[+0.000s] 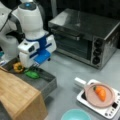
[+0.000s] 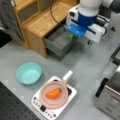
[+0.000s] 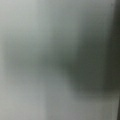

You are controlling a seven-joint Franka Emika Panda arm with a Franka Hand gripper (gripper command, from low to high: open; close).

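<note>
The green thing [image 1: 31, 74] lay in the open drawer [image 1: 47, 82] beside a yellow one [image 1: 18, 67], my gripper [image 1: 37, 65] just above it, spread fully open.

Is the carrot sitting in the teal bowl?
No: in both front views the carrot lies in the pink pan on the white cooker, and the teal bowl beside it holds nothing.

We see only a blurred grey surface [image 3: 37, 60] filling the wrist view, darkening to a shadowy patch toward the right edge.
</note>
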